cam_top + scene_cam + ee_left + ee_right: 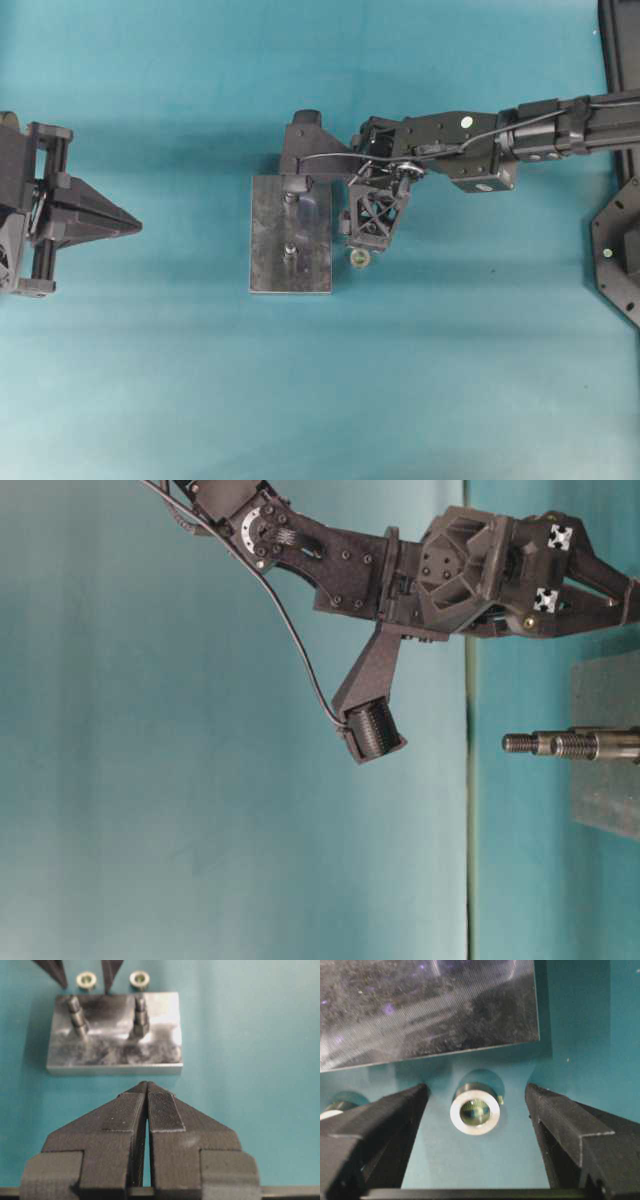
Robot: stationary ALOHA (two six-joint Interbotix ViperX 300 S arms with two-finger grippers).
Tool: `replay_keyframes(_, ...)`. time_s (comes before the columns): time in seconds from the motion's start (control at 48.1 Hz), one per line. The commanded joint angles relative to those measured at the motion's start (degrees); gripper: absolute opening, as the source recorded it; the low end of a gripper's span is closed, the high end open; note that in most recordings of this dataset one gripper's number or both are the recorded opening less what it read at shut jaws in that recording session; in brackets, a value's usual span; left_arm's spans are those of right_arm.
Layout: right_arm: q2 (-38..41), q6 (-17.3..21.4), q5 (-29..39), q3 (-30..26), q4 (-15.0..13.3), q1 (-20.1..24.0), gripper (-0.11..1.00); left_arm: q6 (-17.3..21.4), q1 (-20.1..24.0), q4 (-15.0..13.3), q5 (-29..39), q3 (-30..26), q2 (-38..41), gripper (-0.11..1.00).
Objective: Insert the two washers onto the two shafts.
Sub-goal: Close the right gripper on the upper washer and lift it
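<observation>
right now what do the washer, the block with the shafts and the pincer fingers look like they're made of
Washer: bright metal by the look, pale satin rim with a shiny bore, possibly steel or aluminium.
Block: grey metal, dull and smudged, with patchy reflections.
Shafts: darker metal, threaded near the tips.
Right pincer fingers: matte black plastic; the fine layered lines suggest printing.

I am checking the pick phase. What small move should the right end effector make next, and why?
Probably lower a little further, then close. The right end effector is open, its fingers on either side of the washer, which lies untouched on the table beside the metal block.
</observation>
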Motion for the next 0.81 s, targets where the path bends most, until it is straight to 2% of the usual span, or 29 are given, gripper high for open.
replay_keyframes(0.0,-1.2,-0.4,0.6,-0.9,-0.4,-0.4,0.87,0.0,-0.1,0.2,-0.5,-0.7,-0.1,0.00)
replay_keyframes(0.54,-1.6,-0.4,2.3,-0.7,-0.4,-0.5,0.83,0.0,-0.1,0.1,-1.2,-0.6,-0.1,0.00)
replay_keyframes(0.665,-1.6,-0.4,2.3,-0.7,-0.4,-0.2,0.68,-0.1,-0.1,0.2,-1.2,-0.6,-0.1,0.00)
replay_keyframes(0.79,-1.5,-0.4,2.3,-0.7,-0.3,0.0,0.46,-0.1,-0.1,0.2,-1.3,-0.6,-0.1,0.00)
